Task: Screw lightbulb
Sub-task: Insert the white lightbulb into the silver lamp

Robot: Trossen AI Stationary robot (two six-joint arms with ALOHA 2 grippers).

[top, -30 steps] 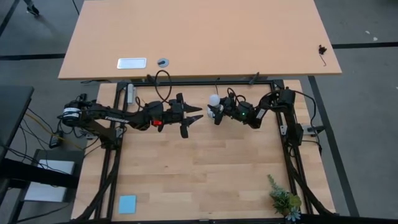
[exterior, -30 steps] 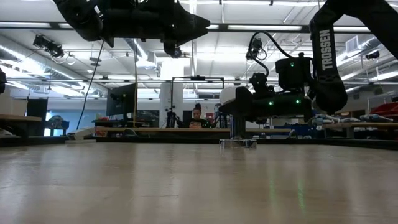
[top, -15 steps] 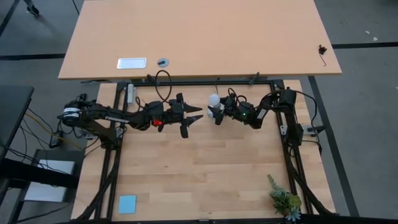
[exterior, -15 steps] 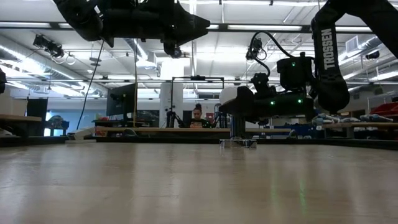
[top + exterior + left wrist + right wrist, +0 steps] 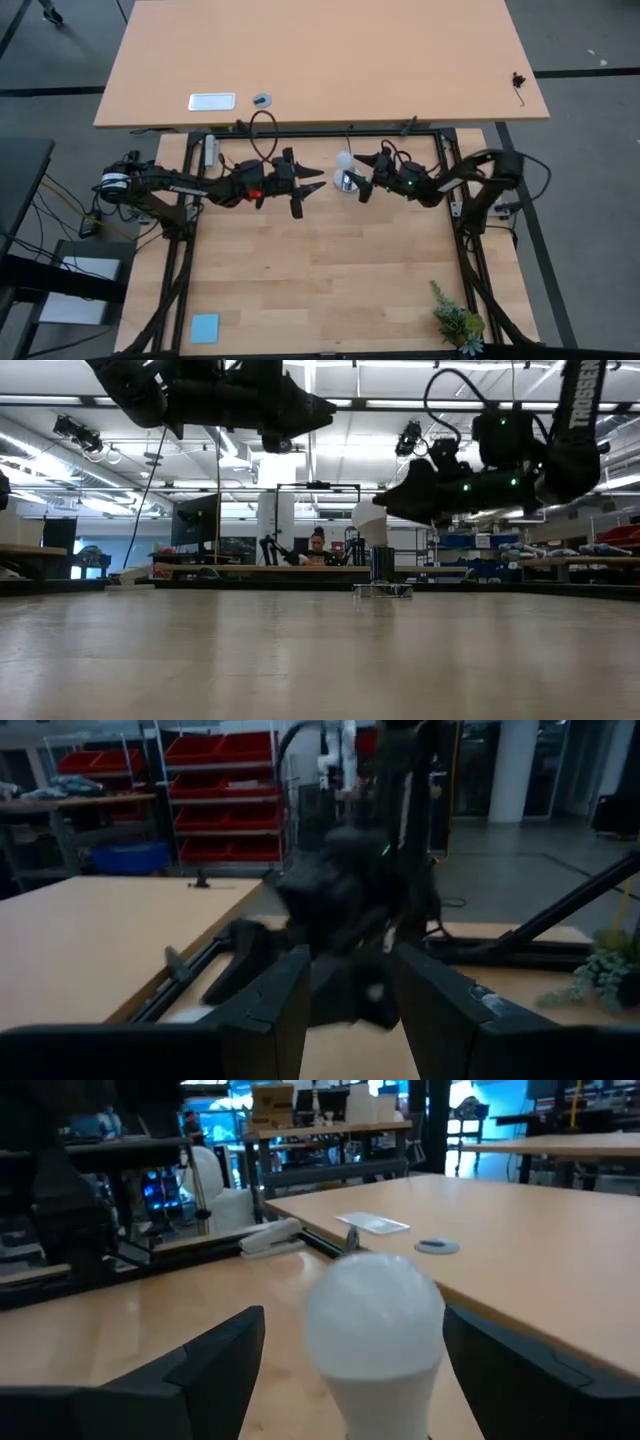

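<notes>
Fingers of the right gripper stood apart, with the lightbulb just ahead of them rather than clamped between them. From the right wrist view the two dark fingers flanked the white globe of the lightbulb with clear gaps on either side (no contact could be seen there). In the high view the bulb sat upright near the far edge of the worktop, roughly midway across, with a round silver socket disc just beside it under the gripper's tips. In the low view the bulb showed raised well above the surface, at the nose of the right gripper, while a small metal fitting rested on the wood below it.

The left gripper hung above the worktop to the left of the bulb, near but not touching, its fingers spread apart and holding nothing. Its wrist view looked between them straight at the other arm's dark body.

A pale blue square lay near the worktop's front left corner, and a small green plant stood near the front right corner. Beyond, a second, larger table carried a white rectangle and a small round disc.
</notes>
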